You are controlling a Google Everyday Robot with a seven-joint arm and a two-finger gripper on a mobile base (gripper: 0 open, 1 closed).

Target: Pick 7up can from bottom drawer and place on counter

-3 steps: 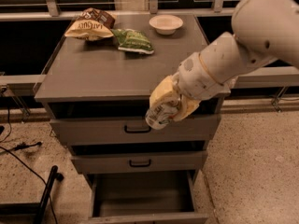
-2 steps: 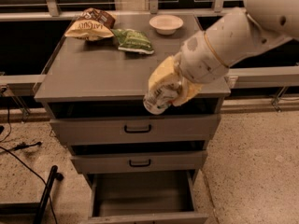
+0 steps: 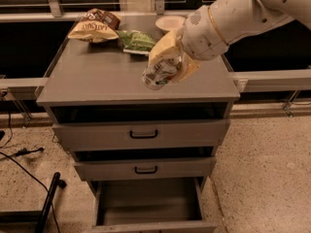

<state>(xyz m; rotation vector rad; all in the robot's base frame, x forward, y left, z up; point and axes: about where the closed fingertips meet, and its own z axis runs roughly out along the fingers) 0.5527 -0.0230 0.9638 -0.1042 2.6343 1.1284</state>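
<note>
The 7up can (image 3: 159, 74), silvery-white with green markings, is held tilted in my gripper (image 3: 169, 66), whose yellowish fingers (image 3: 164, 48) are shut around it. The can hangs above the right part of the grey counter (image 3: 97, 79), near its front edge. My white arm comes in from the upper right. The bottom drawer (image 3: 148, 203) stands pulled open below, a grey tray with nothing showing in it.
At the back of the counter lie a brown snack bag (image 3: 95, 25), a flat green snack bag (image 3: 136, 40) and a white bowl (image 3: 170, 22). Two upper drawers with black handles (image 3: 144, 134) are partly open. Black cables and a black leg (image 3: 48, 205) lie on the floor at left.
My gripper has lifted the can from in front of the top drawer up and back, and it now hangs over the counter top.
</note>
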